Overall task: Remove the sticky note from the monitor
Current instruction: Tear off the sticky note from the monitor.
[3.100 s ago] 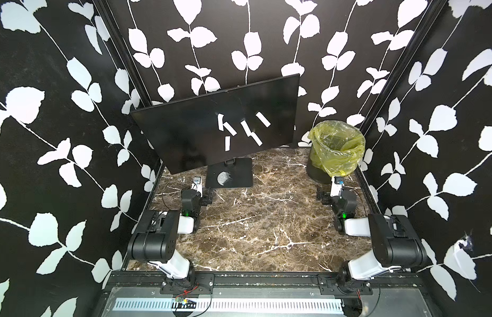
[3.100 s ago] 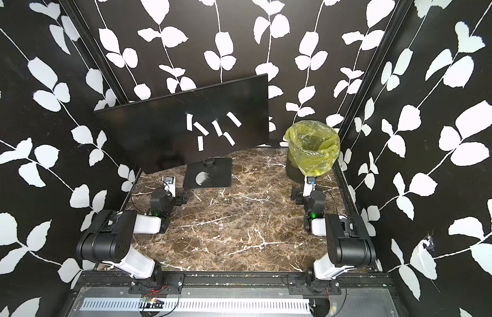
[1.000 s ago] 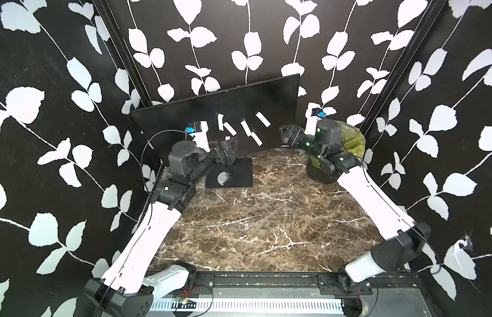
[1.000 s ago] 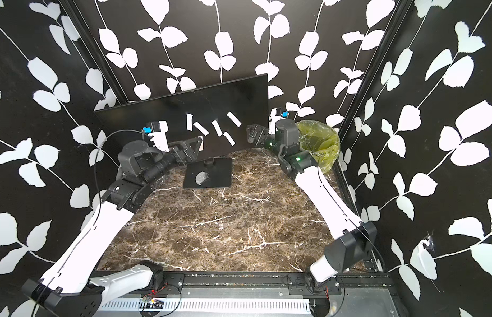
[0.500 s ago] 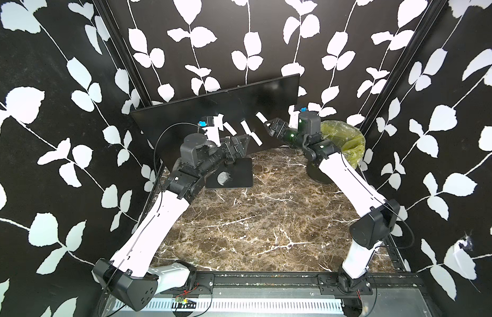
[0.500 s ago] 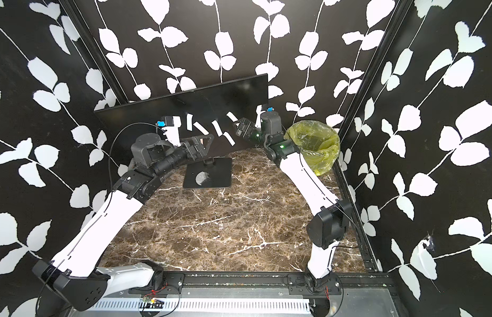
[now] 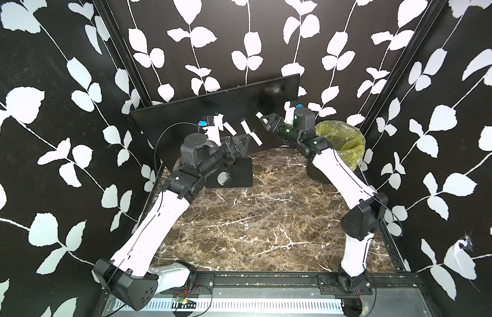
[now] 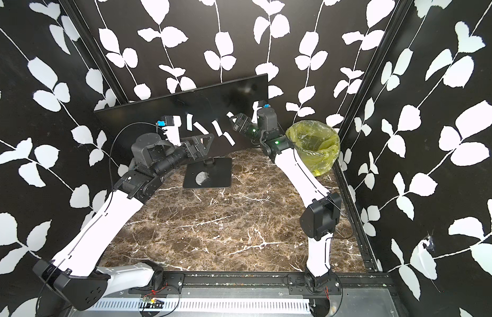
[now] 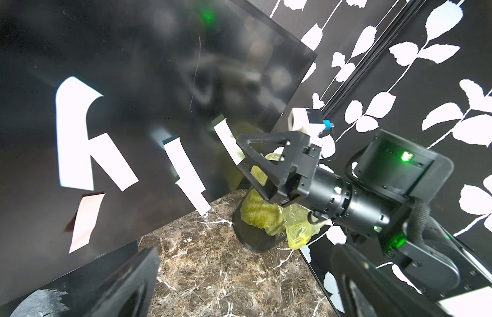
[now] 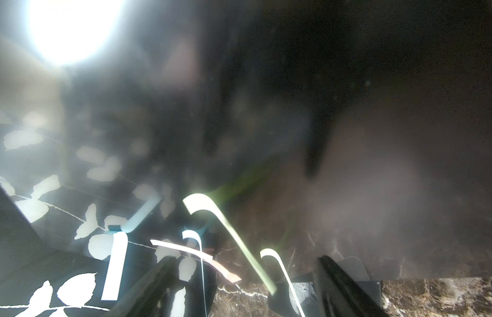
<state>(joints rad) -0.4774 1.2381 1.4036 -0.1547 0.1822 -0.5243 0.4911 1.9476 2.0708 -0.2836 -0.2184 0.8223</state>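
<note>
Past the marble table (image 7: 266,219), we saw the left gripper (image 7: 240,141) open over the base (image 7: 239,170), the right gripper (image 7: 266,122) with jaws apart at the rightmost note (image 7: 258,115), and behind them the monitor (image 7: 211,109) standing at the back with white notes stuck across it.
</note>
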